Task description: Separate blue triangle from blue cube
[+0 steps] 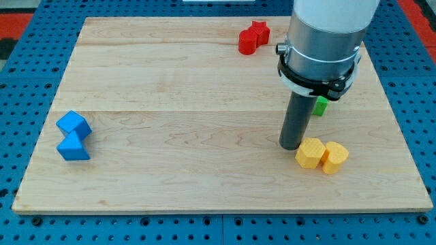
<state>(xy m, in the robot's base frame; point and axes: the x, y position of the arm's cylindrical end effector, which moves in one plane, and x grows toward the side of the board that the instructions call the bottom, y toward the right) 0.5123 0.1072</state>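
The blue cube and the blue triangle lie touching each other near the board's left edge, the cube above the triangle in the view. My tip rests on the board at the view's right, far from both blue blocks. It stands right next to the left side of a yellow block.
A second yellow block touches the first on its right. A green block shows partly behind the arm. Two red blocks, a star and another, lie near the board's top edge. The wooden board sits on a blue pegboard.
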